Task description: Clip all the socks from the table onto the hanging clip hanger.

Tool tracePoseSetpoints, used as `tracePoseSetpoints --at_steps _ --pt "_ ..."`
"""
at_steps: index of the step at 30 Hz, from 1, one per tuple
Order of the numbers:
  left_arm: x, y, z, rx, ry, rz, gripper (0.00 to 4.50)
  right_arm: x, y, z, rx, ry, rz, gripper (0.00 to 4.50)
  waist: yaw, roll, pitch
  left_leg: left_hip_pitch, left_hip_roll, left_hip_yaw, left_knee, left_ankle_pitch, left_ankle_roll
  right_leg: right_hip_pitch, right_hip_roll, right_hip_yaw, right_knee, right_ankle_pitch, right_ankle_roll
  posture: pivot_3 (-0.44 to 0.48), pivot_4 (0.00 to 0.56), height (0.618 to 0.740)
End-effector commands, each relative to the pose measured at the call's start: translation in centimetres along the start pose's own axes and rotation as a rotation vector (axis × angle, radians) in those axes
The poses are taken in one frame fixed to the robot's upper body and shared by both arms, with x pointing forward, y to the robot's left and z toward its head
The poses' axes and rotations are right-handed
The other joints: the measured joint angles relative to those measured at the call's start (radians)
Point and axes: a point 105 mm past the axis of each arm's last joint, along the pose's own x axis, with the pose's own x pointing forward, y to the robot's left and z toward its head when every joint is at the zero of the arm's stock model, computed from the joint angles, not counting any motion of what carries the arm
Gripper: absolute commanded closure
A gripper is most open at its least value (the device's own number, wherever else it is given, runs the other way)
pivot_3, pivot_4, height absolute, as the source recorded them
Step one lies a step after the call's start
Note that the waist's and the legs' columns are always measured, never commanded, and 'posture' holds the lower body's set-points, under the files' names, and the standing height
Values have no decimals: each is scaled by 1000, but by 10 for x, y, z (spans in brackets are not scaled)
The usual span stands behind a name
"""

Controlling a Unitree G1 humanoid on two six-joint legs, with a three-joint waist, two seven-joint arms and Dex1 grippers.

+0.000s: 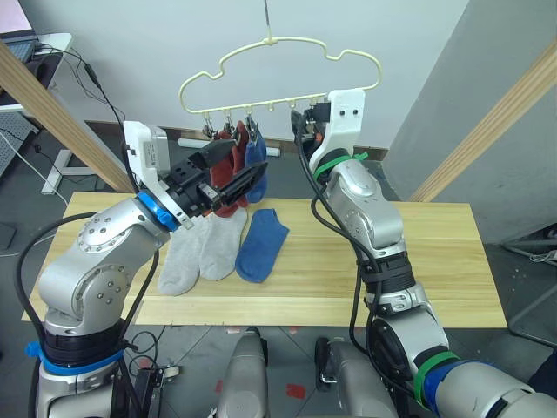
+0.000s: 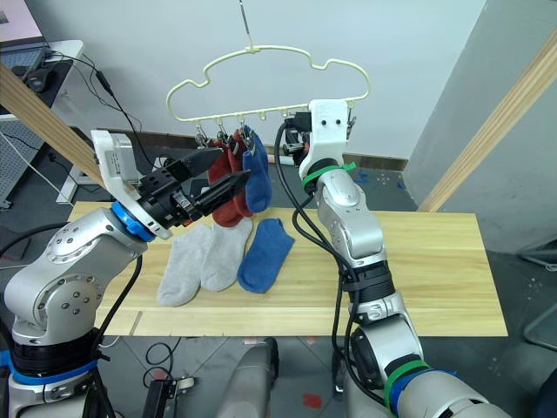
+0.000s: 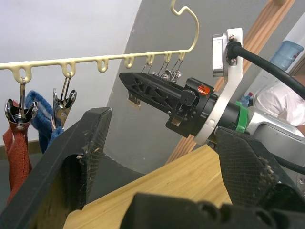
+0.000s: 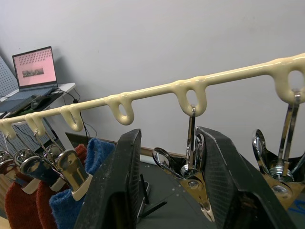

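The pale-yellow clip hanger (image 1: 278, 78) hangs by its hook above the far edge of the wooden worktop (image 1: 435, 261). Three socks hang clipped at the left end of its bar: two rust-red socks (image 2: 228, 178) and, just right of them, a blue sock (image 2: 258, 170). The clips further right along the bar carry nothing.

Three more socks lie flat on the worktop below the hanger, side by side and touching: two light grey socks (image 1: 198, 252) on the left and a second blue sock (image 1: 261, 246) on the right.

The left hand (image 1: 233, 181) is raised in front of the hanging red socks, its two black fingers spread wide with nothing between them.

The right hand (image 4: 169, 176) reaches up to the bar's right part, fingers pointing at the hanger. In the right wrist view its fingers (image 4: 119, 186) are closing on either side of a bare metal clip (image 4: 190, 167), which hangs in the gap; whether they touch it cannot be told.

A laptop (image 4: 35, 71) sits on a desk in the background.
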Motion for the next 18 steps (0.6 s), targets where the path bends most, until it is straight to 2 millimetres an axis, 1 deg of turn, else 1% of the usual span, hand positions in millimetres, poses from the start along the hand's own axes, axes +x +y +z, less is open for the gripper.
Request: tracePoseSetpoints --at_steps 1,4,7,8,11,13,14,15,17,18 --pt "-1 -7 15 40 -50 -22 592 2 6 21 40 -79 25 3844 0 0 0 0 0 0 0 0 0 0 0 0 0 0 0 288 325 740" --pt "-1 -8 12 33 -41 -17 592 2 4 24 54 -81 25 4478 0 0 0 0 0 0 0 0 0 0 0 0 0 0 0 286 326 740" --pt "-3 -2 -4 14 11 41 592 1 0 25 67 -78 29 4478 -1 0 0 0 0 0 0 0 0 0 0 0 0 0 0 282 328 740" --pt "-6 2 -18 -25 55 86 592 0 -2 25 78 -67 34 4478 -1 0 0 0 0 0 0 0 0 0 0 0 0 0 0 275 330 740" --pt "-17 5 -84 -69 252 191 592 -9 -7 14 91 22 100 4478 -3 1 0 0 0 1 0 0 0 0 -1 2 0 0 0 265 336 740" --pt "-16 4 -112 -73 304 220 592 -15 -11 8 78 58 119 4478 2 1 1 0 0 2 -1 0 0 0 -1 2 -1 0 0 249 340 740" --pt "-15 4 -121 -62 316 226 592 -17 -13 7 73 68 119 4478 5 1 1 0 0 1 -1 0 1 0 -1 1 -1 0 0 249 340 740" --pt "-10 2 -133 -71 328 221 419 -19 -15 6 72 79 120 4495 9 1 1 0 0 0 0 0 1 0 -1 0 -1 0 0 240 345 740" --pt "-3 0 -151 -68 346 211 7 -23 -17 4 73 97 117 4500 10 2 1 0 0 0 0 0 1 0 0 0 0 0 0 223 349 740" --pt "1 -1 -160 -67 358 204 7 -24 -18 3 75 105 112 4500 10 2 1 0 0 0 0 0 1 0 0 0 0 0 0 217 351 740"
